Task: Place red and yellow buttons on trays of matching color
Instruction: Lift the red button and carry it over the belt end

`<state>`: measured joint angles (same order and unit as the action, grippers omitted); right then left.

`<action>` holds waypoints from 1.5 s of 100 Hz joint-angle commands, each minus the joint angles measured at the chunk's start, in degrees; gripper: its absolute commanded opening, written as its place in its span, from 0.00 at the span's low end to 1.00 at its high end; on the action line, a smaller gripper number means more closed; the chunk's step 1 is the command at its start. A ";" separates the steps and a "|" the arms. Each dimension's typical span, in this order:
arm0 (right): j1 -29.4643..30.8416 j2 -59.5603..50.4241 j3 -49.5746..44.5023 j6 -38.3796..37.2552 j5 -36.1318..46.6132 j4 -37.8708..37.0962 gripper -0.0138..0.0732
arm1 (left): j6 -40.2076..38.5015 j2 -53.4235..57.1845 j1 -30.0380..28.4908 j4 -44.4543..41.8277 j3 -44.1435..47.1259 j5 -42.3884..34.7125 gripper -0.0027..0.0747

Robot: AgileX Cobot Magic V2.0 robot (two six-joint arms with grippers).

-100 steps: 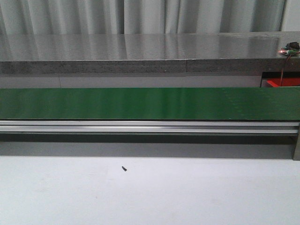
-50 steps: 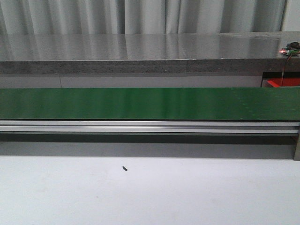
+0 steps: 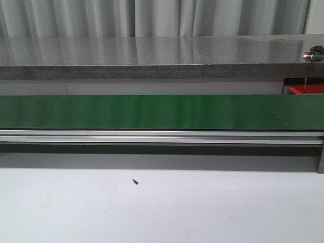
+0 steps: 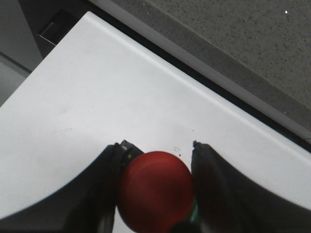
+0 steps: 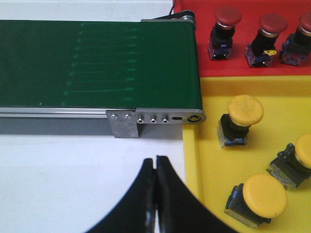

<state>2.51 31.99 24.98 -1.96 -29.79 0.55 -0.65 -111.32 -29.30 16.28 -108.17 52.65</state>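
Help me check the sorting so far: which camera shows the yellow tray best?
The right wrist view: the yellow tray lies beside the conveyor's end, holding three yellow buttons in view, one nearest the red tray. The front view and the left wrist view show none of it.

even bright light, soft counter glare

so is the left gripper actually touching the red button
Touching. The left wrist view shows the red button wedged between the left gripper fingers, its cap pressed against both inner faces with no gap.
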 commanded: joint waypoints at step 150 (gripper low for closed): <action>0.09 -0.17 1.44 -0.11 3.67 0.06 0.08 | 5.76 22.69 13.20 6.60 35.80 -18.84 0.79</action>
<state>2.51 31.99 24.98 -1.96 -29.79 0.55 4.93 -93.28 -16.38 21.46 -70.87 36.79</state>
